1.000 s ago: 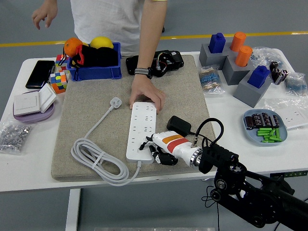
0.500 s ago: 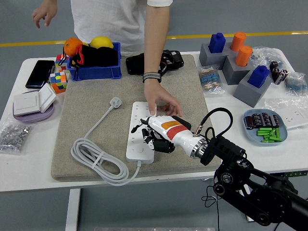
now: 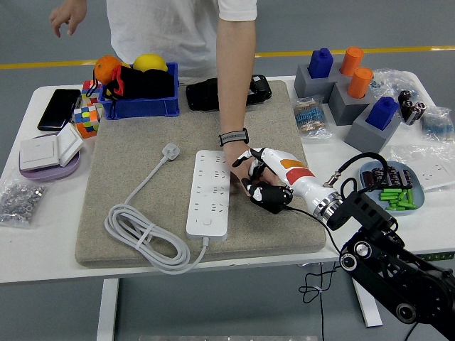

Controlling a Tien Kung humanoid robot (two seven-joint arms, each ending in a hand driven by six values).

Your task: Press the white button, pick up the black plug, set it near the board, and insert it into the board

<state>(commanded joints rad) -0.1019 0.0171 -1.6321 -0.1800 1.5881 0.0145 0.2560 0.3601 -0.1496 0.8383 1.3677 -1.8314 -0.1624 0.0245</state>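
Looking down over the white table (image 3: 43,234), we see a grey felt mat (image 3: 142,142) covering its middle. On the mat lies a white power strip (image 3: 211,193), lengthwise from the far side toward the near edge, with its white cord (image 3: 146,238) coiled by the mat's near left corner and its white plug end (image 3: 170,150) lying just left of the strip.

Our right hand (image 3: 264,186) reaches in from the lower right and sits just right of the strip. Its white fingers (image 3: 257,158) curl over the black plug (image 3: 271,199), which rests on the mat under the palm; we take this as a grasp. A black cable (image 3: 306,214) trails from the plug toward the mat's near right corner.

A person stands at the far side. One of their hands (image 3: 238,165), with a dark wristband (image 3: 233,136), comes down right against our fingers, beside the strip.

Our left arm is out of sight.
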